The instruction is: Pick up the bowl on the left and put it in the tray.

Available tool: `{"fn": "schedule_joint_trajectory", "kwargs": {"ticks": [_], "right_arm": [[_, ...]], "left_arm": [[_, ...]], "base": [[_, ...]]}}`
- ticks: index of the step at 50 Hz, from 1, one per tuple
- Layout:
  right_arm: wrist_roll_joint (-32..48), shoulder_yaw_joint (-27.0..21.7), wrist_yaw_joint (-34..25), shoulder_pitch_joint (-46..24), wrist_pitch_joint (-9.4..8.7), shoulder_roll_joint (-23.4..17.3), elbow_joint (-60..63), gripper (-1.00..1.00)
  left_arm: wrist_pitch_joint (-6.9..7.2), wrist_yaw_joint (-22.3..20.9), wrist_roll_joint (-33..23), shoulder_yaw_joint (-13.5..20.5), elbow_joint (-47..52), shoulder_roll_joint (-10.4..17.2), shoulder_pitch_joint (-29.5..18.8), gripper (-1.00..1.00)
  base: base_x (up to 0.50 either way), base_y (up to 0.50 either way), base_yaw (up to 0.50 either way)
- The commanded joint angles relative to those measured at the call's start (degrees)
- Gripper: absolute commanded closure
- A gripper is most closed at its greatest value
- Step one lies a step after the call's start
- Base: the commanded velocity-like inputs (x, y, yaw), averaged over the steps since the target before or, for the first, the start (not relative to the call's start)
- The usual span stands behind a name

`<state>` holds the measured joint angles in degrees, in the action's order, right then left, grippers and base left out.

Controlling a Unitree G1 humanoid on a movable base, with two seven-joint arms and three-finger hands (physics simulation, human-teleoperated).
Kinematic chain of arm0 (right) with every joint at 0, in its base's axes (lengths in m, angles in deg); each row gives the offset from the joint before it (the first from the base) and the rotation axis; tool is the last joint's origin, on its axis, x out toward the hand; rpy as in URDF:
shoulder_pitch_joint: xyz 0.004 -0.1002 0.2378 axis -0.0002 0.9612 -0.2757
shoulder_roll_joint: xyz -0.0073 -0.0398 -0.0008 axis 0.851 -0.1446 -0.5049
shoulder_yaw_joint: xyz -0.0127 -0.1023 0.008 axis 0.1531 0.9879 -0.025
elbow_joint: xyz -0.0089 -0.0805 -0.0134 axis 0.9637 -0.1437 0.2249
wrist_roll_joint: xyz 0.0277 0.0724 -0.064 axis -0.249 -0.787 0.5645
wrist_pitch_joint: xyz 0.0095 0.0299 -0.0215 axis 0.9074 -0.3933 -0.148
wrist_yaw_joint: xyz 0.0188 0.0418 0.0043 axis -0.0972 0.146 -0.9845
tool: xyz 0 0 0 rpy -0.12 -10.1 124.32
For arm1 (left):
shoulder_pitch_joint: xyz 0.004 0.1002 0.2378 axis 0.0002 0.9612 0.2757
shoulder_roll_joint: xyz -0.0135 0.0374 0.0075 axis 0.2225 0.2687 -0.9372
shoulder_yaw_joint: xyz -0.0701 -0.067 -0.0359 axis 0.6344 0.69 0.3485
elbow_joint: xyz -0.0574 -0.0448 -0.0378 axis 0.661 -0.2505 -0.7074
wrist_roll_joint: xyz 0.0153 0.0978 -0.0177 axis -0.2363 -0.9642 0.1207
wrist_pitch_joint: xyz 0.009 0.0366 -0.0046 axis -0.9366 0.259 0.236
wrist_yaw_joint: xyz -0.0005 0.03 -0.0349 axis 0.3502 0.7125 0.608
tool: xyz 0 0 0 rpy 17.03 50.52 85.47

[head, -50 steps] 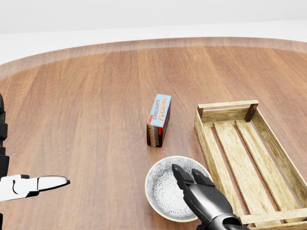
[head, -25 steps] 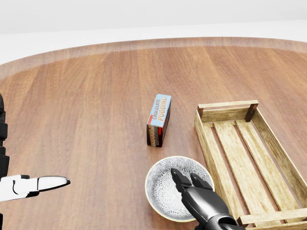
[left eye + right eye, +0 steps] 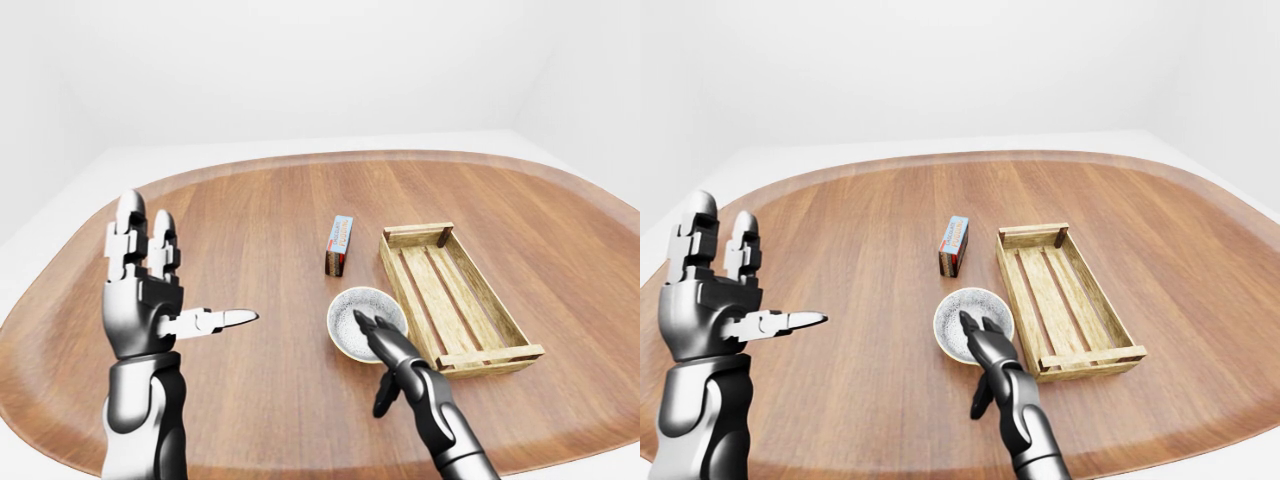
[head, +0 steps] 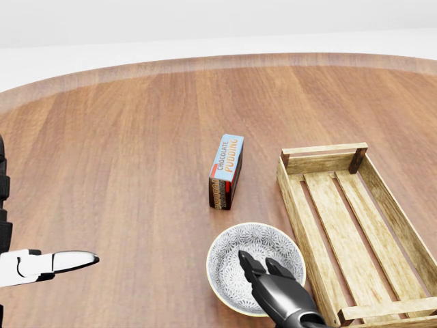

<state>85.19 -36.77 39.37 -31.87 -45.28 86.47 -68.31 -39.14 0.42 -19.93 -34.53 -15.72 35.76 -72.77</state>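
Right robot hand (image 4: 263, 273) reaching into the bowl (image 4: 235, 263), fingers spread, nothing gripped yet.

Grasping is the step in hand: two fingers lie over the bowl's near rim while the thumb hangs outside it, and the bowl rests on the surface (image 4: 123, 157) just beside the tray (image 4: 341, 205), below the pudding box (image 4: 226, 171). Next, the fingers must pinch the rim, then lift and carry it rightwards over the tray wall. Left robot hand (image 3: 150, 290) is raised, open and idle.

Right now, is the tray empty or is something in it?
Empty: only bare slats show inside the tray; the bowl sits outside it.
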Motion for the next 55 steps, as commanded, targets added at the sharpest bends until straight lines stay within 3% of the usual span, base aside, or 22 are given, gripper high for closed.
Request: {"fn": "schedule_joint_trajectory", "kwargs": {"ticks": [1,27,29,31,32,55], "right_arm": [[-0.98,0.72,2.8,-1.22,0.0,0.65,-8.43,-1.0],[-0.93,2.85,2.6,1.54,0.0,0.84,-9.1,-1.0],[-0.9,3.17,2.23,1.97,0.0,0.86,-8.82,-0.34],[-0.98,3.49,1.82,2.41,0.0,0.97,-8.0,0.69],[-0.87,3.85,1.39,2.9,0.0,1.07,-7.16,1.0],[-1.11,5.56,-0.55,4.75,0.0,1.18,-3.33,1.0]], "left_arm": [[0.0,0.21,-1.35,-1.0,-4.67,-0.32,0.02,-1.0],[0.0,-0.16,-2.36,-2.02,-5.7,-0.98,1.07,-1.0],[0.0,-0.02,-2.06,-1.75,-5.19,-0.71,0.75,-1.0],[0.0,0.07,-1.89,-1.5,-4.91,-0.57,0.47,-1.0],[0.0,-0.05,-2.12,-1.69,-5.88,-0.72,0.56,-1.0],[0.0,0.25,-2.08,-1.68,-6.34,-0.41,-0.03,-1.0]], "base": [[0.0,0.0,0.0],[0.0,0.0,0.0],[0.0,0.0,0.0],[0.0,0.0,0.0],[0.0,0.0,0.0],[0.0,0.0,0.0]]}}
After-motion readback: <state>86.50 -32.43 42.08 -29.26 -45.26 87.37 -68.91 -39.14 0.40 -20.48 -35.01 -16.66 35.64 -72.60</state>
